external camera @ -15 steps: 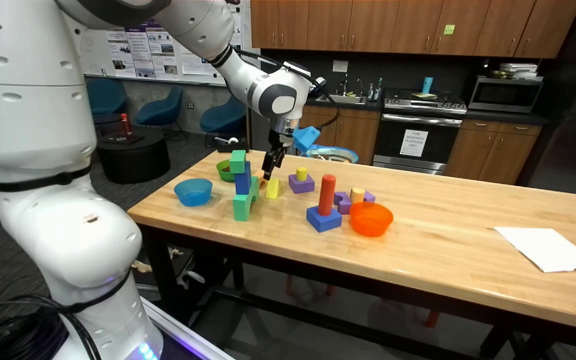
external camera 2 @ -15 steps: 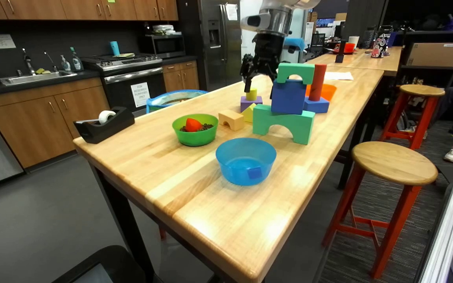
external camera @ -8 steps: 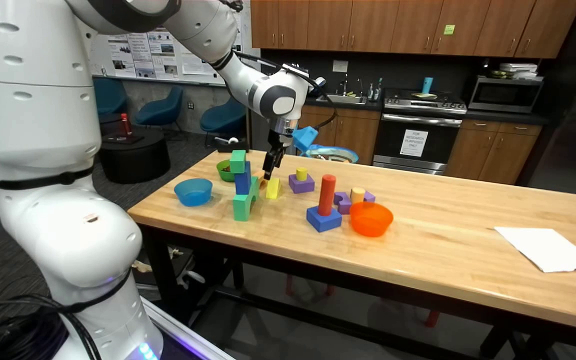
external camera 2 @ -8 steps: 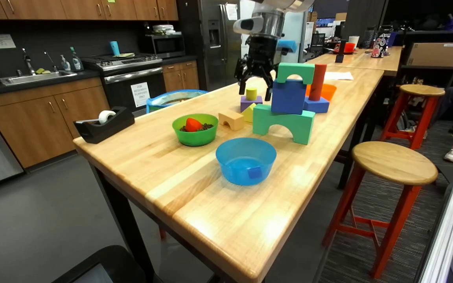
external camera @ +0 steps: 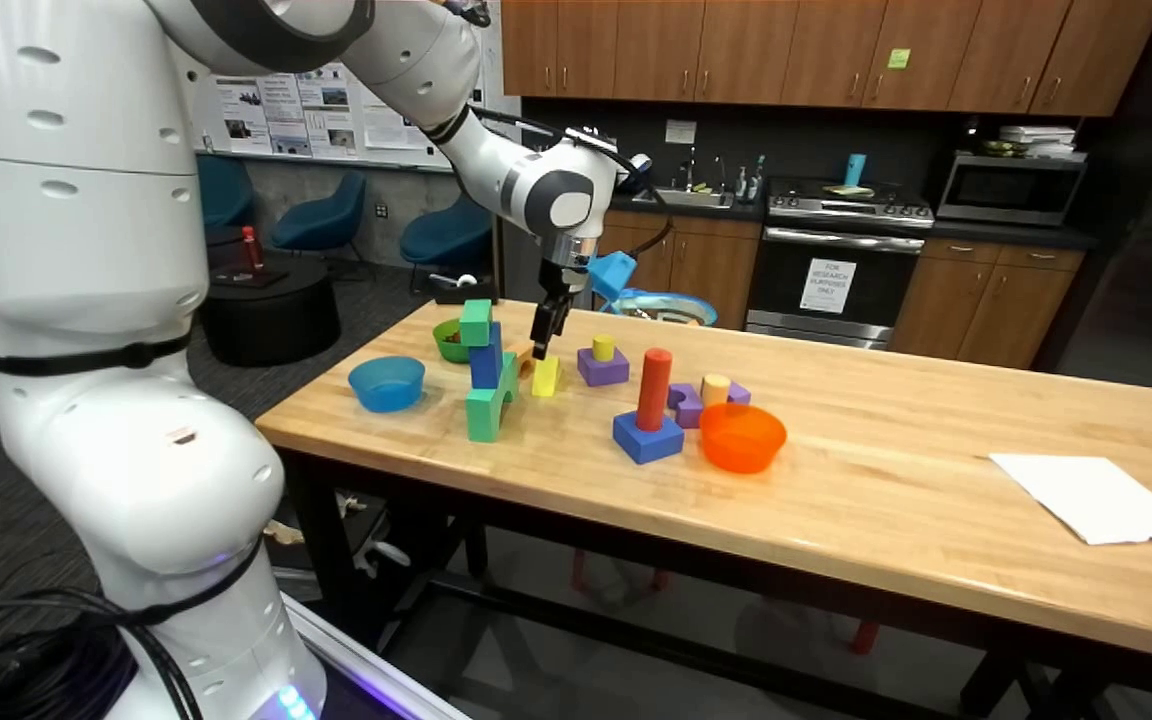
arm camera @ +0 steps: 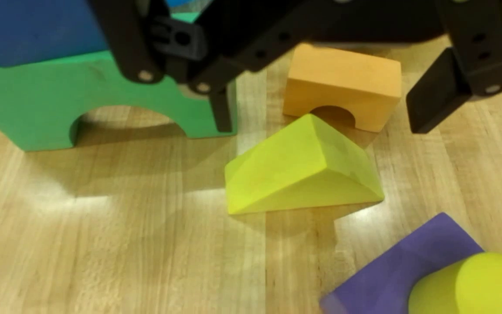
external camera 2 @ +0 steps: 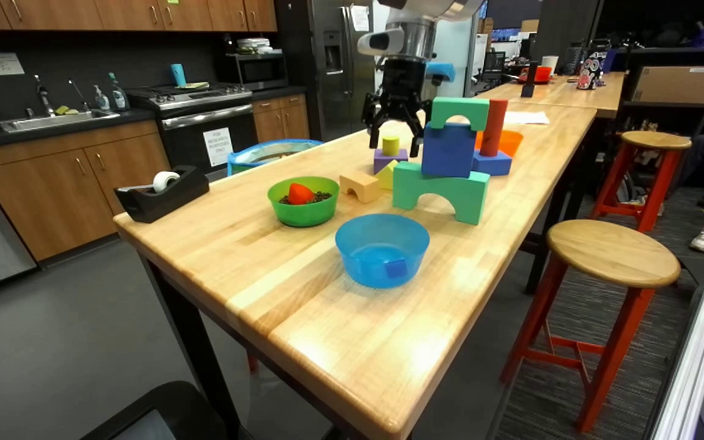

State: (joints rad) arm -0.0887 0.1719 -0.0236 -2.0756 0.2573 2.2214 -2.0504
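Green bowl (external camera 2: 304,214) holds red and dark pieces (external camera 2: 300,194); the tool (external camera 2: 394,147) gapes near a yellow wedge (arm camera: 300,170).

Tabletop (external camera: 896,440): 1 wedge (arm camera: 294,170); 3 arches (arm camera: 342,72) (external camera 2: 440,185) (external camera 2: 459,109); 3 bowls (external camera 2: 382,250) (external camera 2: 303,211) (external camera: 742,440); 3 cylinders (external camera: 654,385) (external camera: 603,347) (external camera: 715,390); 3 rectangular blocks (external camera 2: 448,150) (external camera: 648,440) (external camera: 604,370); 1 tape dispenser (external camera 2: 159,201); 1 sheet (external camera: 1101,498). Purple pieces (external camera: 690,413) beside the orange bowl: number unclear.

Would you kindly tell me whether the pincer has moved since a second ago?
Yes: in an exterior view, the pincer has shifted toward the picture's left, away from the stacked blue block, which has stayed put.
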